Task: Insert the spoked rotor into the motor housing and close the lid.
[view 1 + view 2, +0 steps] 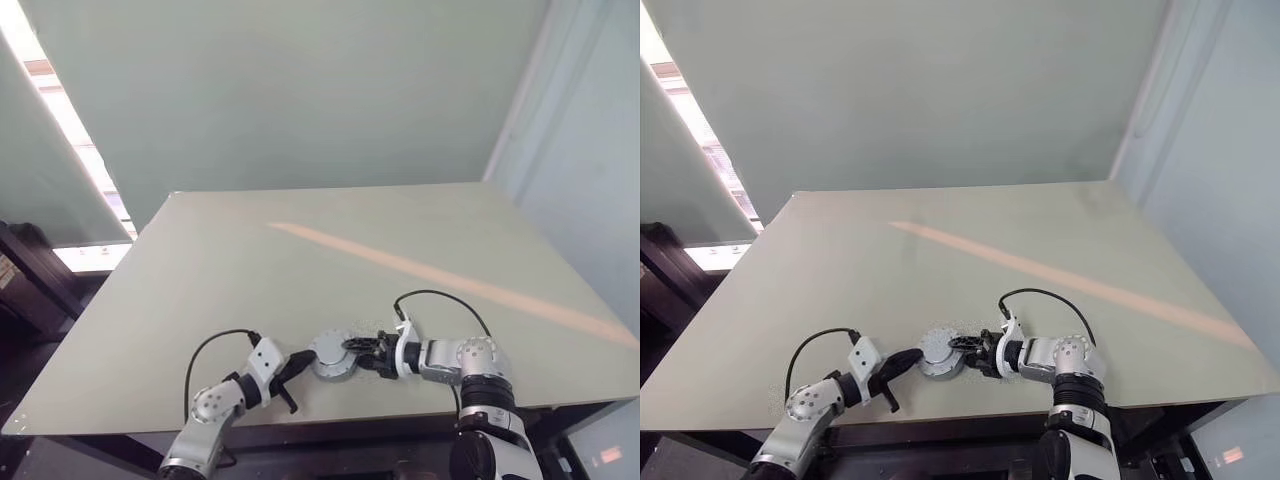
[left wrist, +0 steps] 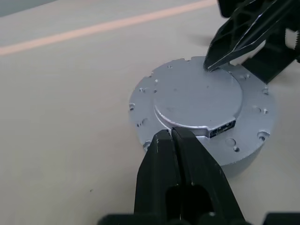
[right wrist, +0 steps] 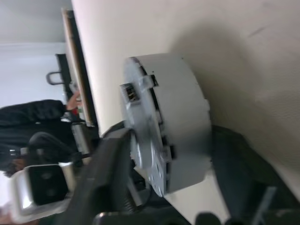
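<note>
The motor housing (image 1: pixel 332 356), a thick round silver-grey drum with the lid (image 2: pixel 199 97) lying flat on top of it, sits on the bench (image 1: pixel 300 270) close to the near edge, about midway along it. The left tool (image 2: pixel 172 136), its two black fingers pressed together with nothing between them, touches the housing's near rim. The right tool (image 1: pixel 358 346) straddles the opposite side, half open, one finger (image 2: pixel 234 42) tip on the lid and the other beside the housing wall.
</note>
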Action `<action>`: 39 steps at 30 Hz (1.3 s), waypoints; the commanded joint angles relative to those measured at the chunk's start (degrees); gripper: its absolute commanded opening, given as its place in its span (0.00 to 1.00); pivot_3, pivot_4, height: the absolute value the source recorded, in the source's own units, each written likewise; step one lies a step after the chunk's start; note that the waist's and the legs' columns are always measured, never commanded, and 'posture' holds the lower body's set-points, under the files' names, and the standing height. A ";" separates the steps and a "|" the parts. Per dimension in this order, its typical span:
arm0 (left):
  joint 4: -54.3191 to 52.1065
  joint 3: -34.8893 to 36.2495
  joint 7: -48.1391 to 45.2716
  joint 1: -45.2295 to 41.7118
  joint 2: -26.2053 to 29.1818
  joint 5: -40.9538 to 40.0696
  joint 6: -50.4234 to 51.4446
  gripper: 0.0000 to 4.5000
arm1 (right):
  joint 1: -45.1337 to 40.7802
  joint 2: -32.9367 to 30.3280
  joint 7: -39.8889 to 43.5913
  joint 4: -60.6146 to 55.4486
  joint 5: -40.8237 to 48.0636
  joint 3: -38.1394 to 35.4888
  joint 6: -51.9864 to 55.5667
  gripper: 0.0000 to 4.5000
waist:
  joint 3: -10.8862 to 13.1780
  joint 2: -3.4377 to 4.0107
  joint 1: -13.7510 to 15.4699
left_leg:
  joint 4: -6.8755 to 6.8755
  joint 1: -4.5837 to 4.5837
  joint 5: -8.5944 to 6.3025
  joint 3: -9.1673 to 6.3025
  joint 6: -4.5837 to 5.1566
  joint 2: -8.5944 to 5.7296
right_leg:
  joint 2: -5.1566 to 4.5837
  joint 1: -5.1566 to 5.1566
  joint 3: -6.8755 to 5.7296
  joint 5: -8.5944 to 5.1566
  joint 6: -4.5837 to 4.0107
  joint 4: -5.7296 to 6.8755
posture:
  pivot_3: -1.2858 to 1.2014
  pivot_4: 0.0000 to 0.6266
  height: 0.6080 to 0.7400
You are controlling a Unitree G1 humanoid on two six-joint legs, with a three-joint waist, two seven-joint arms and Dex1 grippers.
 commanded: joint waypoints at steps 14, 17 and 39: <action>-1.78 -0.92 0.84 0.42 -2.47 -0.44 4.44 0.00 | -0.06 0.89 -0.36 -0.13 1.98 0.80 -0.25 0.27 | -0.03 0.07 0.09 | -0.14 -0.04 0.00 -0.02 0.00 0.00 | 0.00 0.04 -0.02 0.01 0.02 -0.44 | 0.52 0.00 1.00; -3.47 -0.88 0.46 0.54 -1.92 -0.39 7.67 0.00 | 0.19 0.85 -0.44 -0.03 1.78 1.03 -0.64 0.27 | -0.03 0.07 0.07 | -0.14 -0.04 -0.01 -0.02 0.00 0.00 | 0.00 0.04 -0.02 0.02 0.03 -0.47 | 0.52 0.00 1.00; -23.45 21.45 12.73 6.04 -5.79 -26.72 42.70 1.00 | 1.17 1.55 0.38 -0.40 4.39 0.84 -1.74 0.27 | -0.04 0.03 -1.36 | -0.70 -0.08 0.00 -0.02 0.01 0.02 | 0.01 -0.03 -0.01 0.06 0.10 -0.71 | 0.52 0.00 1.00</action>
